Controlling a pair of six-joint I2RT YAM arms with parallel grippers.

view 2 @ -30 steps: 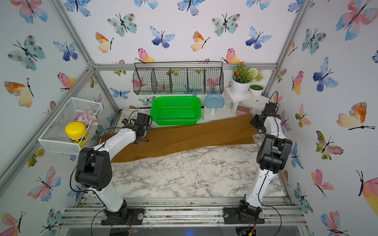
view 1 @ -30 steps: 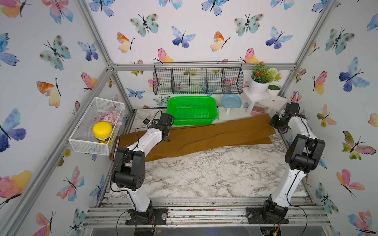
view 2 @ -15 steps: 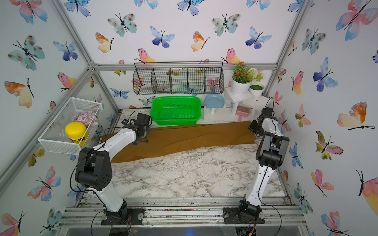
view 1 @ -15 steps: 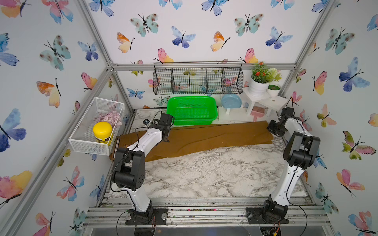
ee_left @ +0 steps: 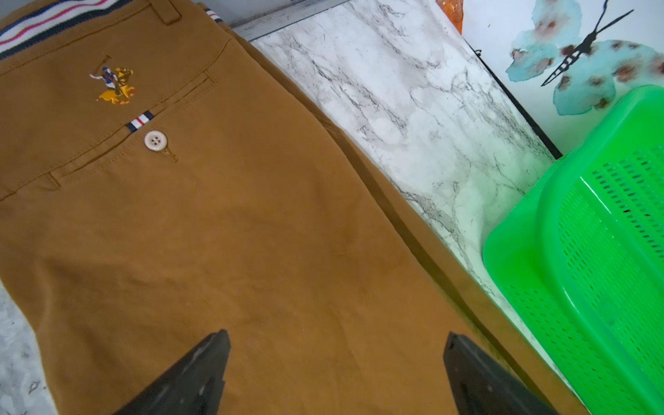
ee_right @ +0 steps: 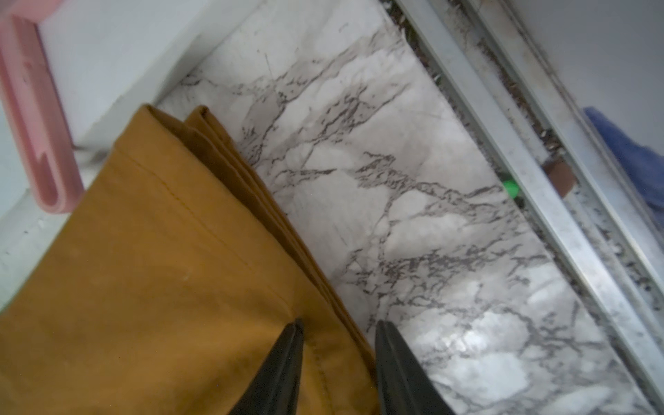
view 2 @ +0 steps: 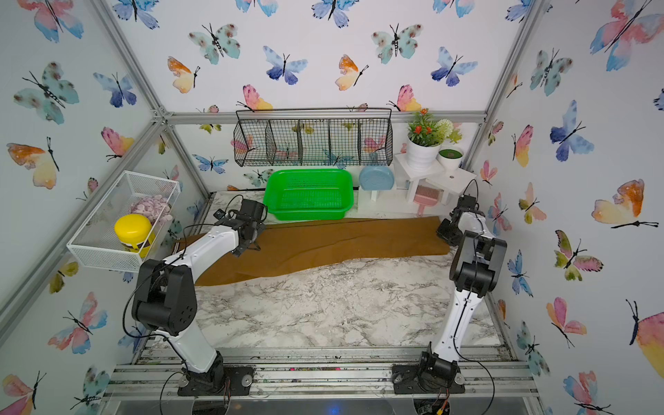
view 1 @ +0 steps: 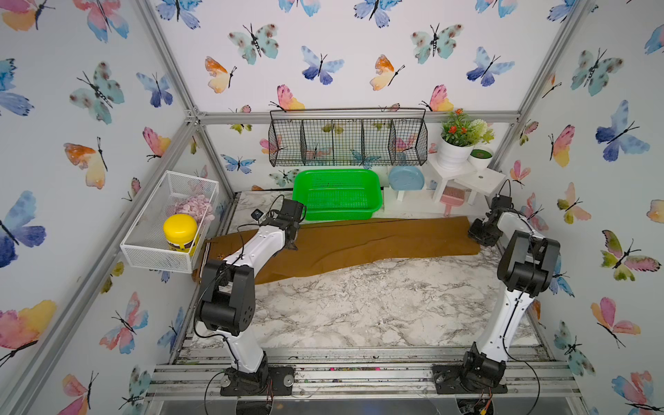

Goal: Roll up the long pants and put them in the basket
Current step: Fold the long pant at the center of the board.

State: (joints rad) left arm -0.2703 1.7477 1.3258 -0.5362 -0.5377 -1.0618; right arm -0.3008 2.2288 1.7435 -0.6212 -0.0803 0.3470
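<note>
The long pants (view 1: pixel 377 239) lie flat and unrolled along the rear of the marble-patterned desk (view 1: pixel 359 305), with the striped waistband (ee_left: pixel 54 14) toward the left arm's side and the stacked leg hems (ee_right: pixel 208 133) toward the right arm's side. The left gripper (ee_left: pixel 334 341) hangs over the seat of the pants, its jaws spread wide with only cloth showing between them. A pale button (ee_left: pixel 155 140) and a small embroidered rider (ee_left: pixel 115 86) lie further toward the waistband. The right gripper (ee_right: pixel 339 330) sits at the hem end with its jaws a narrow gap apart. One finger is over the cloth and the other over bare marble, so the edge of the pants runs between them, and nothing is pinched. Whether the fingertips touch the fabric cannot be told. Just behind the pants stands a green basket (view 1: pixel 337 194), with a pink brush (view 1: pixel 451 203) near the hems under a white stand. A black wire rack (view 1: pixel 346 138) hangs on the butterfly-papered back wall, and a white mesh bin (view 1: pixel 143 248) on the side wall holds a yellow-lidded jar (view 1: pixel 179 230).
</note>
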